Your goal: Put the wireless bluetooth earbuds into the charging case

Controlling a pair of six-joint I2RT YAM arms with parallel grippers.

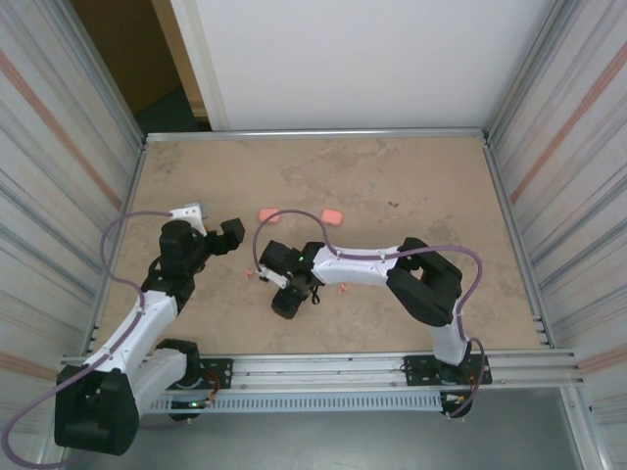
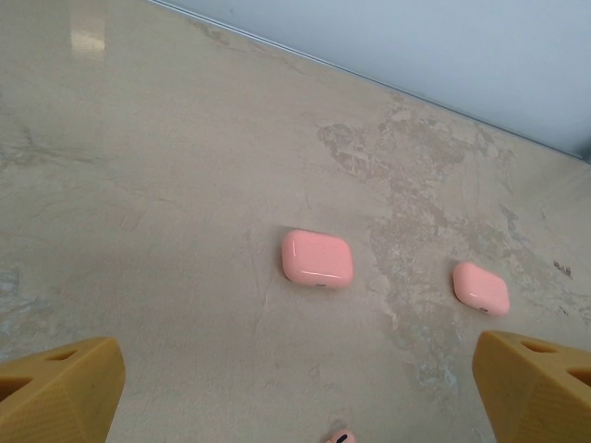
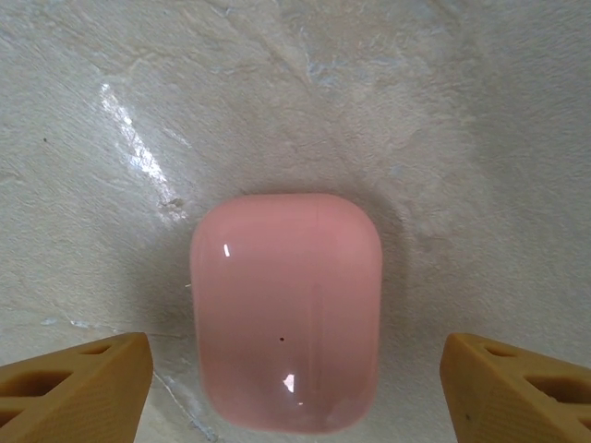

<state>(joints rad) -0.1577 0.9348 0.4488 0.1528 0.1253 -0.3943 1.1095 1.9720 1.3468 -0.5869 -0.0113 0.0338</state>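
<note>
**Ana:** How do the right fingers stand?

**Ben:** Spread wide, one on each side of a pink charging case, touching neither flank. The case lies flat on the desk and looks closed. Going by where that arm points down, it sits about midway across, toward the near edge.

**Ana:** Why straddle it like that?

**Ben:** My guess is they mean to clamp it, to steady or lift it. Nothing can go in until the lid is up.

**Ana:** And the earbuds?

**Ben:** Loose on the desk. One lies just left of the right wrist and another piece lies on its other side, both nearer the near edge than the far one. None is in a case.

**Ana:** The left fingers?

**Ben:** Spread too, gripping nothing. They hang over the left half of the desk, facing the far edge, where two spare cases lie shut and well apart. A single earbud lies close by, on their near-edge side. I judge they hang there to stay clear of the right arm with a bud in reach.
</note>
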